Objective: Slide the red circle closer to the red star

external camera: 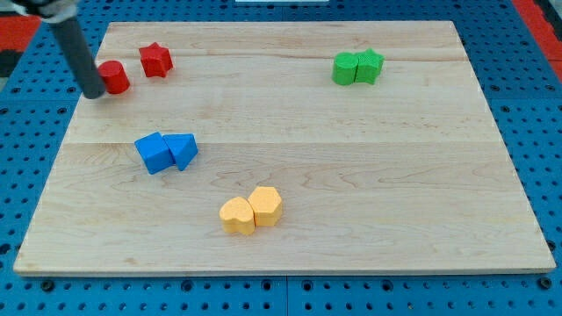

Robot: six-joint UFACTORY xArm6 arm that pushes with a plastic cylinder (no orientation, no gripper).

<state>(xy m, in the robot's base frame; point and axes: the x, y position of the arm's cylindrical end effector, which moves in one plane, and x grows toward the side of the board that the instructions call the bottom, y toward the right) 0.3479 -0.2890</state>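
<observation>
The red circle (114,77) lies near the board's top left corner. The red star (155,60) lies just up and to the right of it, with a small gap between them. My tip (93,92) is at the circle's left side, touching or almost touching it. The dark rod rises from there toward the view's top left.
A blue cube (154,153) and a blue triangle-like block (183,150) touch at the left middle. Two yellow blocks (250,211) touch near the bottom centre. A green circle (345,68) and green star (370,65) touch at top right. The wooden board (351,175) rests on a blue pegboard.
</observation>
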